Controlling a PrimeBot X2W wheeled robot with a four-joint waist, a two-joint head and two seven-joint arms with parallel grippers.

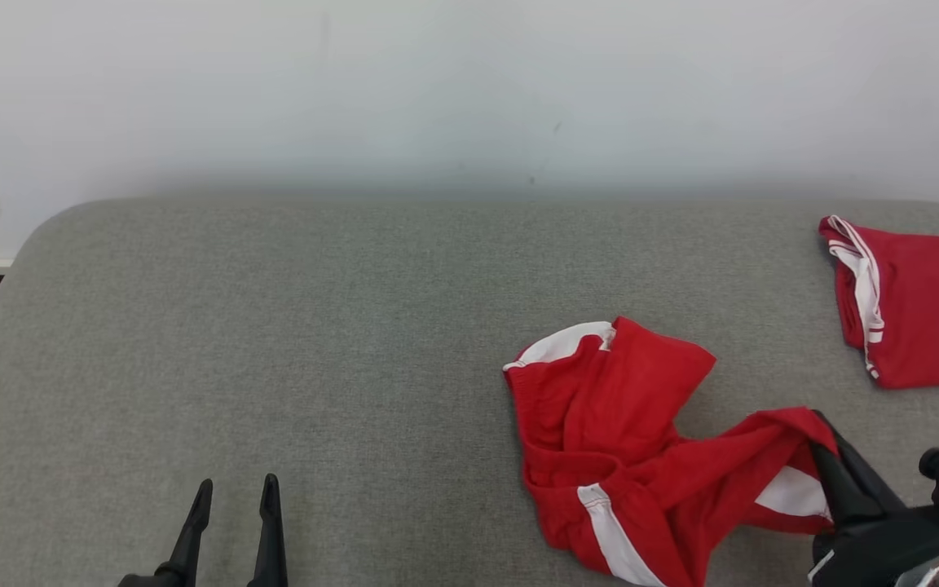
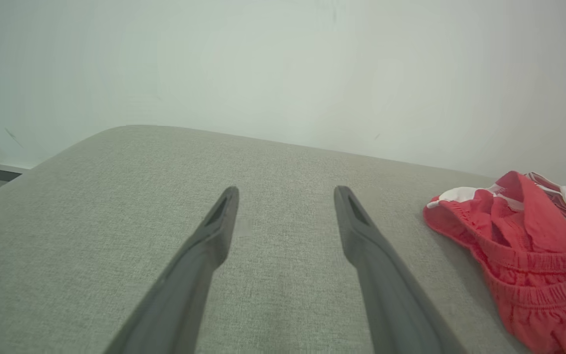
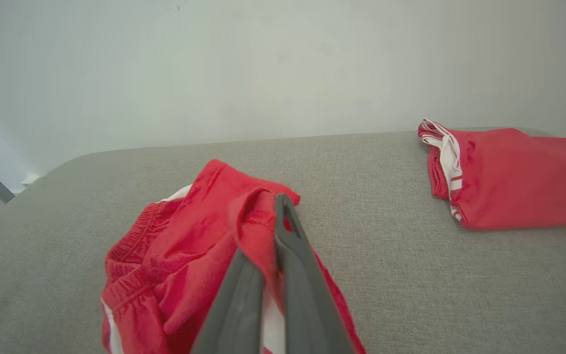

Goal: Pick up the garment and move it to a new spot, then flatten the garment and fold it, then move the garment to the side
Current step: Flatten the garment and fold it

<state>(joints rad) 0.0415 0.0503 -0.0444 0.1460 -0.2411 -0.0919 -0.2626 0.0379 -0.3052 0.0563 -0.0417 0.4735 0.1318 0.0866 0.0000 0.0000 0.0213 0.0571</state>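
Crumpled red shorts [image 1: 624,440] with white side stripes lie at 4 o'clock on the grey fabric-covered counter [image 1: 315,326]. The right gripper [image 1: 816,432], at 4 o'clock near the lower edge, is clamped on a raised fold of the shorts' right end. The left gripper [image 1: 238,483], at 7 o'clock, hovers spread wide over bare counter, well apart from the shorts. A folded red garment [image 1: 918,310] rests at 3 o'clock.

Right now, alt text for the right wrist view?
The right end effector is shut on a fold of crumpled red shorts on a grey cushion. A second, folded red garment lies apart at the upper right.
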